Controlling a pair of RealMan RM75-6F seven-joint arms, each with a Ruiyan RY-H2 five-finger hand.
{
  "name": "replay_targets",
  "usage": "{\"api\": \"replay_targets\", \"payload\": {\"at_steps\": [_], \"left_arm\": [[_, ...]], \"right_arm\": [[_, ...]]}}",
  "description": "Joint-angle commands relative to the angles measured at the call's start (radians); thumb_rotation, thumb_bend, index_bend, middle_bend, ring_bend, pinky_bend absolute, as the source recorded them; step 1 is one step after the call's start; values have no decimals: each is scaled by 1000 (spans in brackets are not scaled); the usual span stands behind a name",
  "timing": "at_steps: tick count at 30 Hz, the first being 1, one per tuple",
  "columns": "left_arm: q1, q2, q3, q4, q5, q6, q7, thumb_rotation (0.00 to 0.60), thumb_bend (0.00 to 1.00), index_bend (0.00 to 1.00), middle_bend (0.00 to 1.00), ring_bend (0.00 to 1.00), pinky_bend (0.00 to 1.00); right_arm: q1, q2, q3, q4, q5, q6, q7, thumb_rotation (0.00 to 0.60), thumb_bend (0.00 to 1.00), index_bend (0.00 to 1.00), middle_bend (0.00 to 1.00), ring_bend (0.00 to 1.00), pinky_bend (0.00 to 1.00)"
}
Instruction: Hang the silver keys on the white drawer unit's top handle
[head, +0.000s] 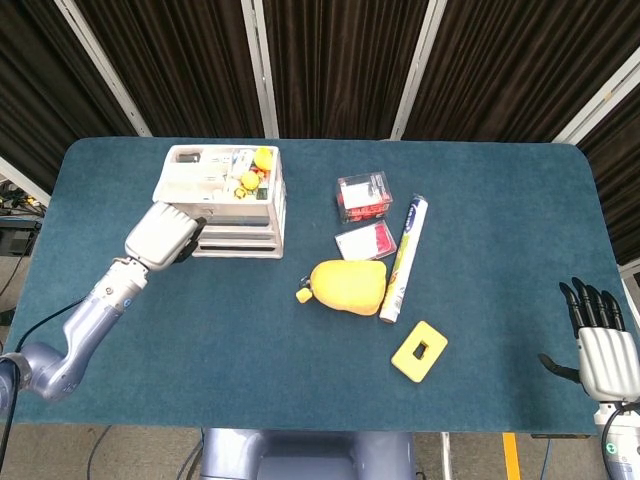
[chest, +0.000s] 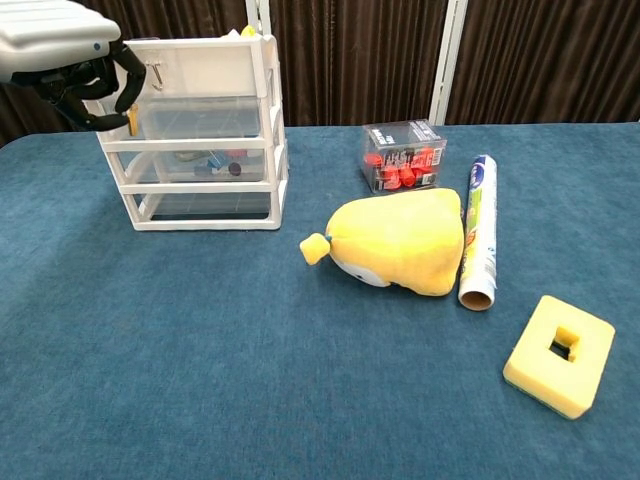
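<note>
The white drawer unit (head: 225, 205) (chest: 200, 130) stands at the table's back left, with a small hook-shaped top handle (chest: 155, 75) on its top drawer. My left hand (head: 162, 236) (chest: 70, 60) is raised in front of the unit's top left corner, just left of the handle. Its fingers are curled around the silver keys (chest: 131, 120), of which only a small dangling tip shows. My right hand (head: 600, 340) rests at the table's front right edge with its fingers stretched and nothing in it; only the head view shows it.
A yellow plush toy (chest: 395, 240), an upright-lying white tube (chest: 478, 230), a clear box of red items (chest: 403, 155) and a yellow foam block (chest: 560, 352) lie right of the unit. Small items sit on the unit's top (head: 235, 170).
</note>
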Motion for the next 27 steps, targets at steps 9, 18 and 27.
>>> {"api": "replay_targets", "payload": {"at_steps": [9, 18, 27], "left_arm": [[-2, 8, -4, -33, -12, 9, 12, 600, 430, 653, 885, 806, 696], [21, 15, 8, -48, 25, 64, 4, 600, 430, 662, 886, 806, 697], [22, -19, 54, 58, 198, 142, -66, 600, 429, 662, 886, 804, 696]], "right_arm": [[-1, 0, 0, 2, -1, 2, 4, 600, 3, 0, 0, 0, 0], [-2, -1, 0, 0, -5, 7, 3, 600, 3, 0, 0, 0, 0], [-2, -1, 0, -1, -2, 6, 1, 600, 3, 0, 0, 0, 0]]}}
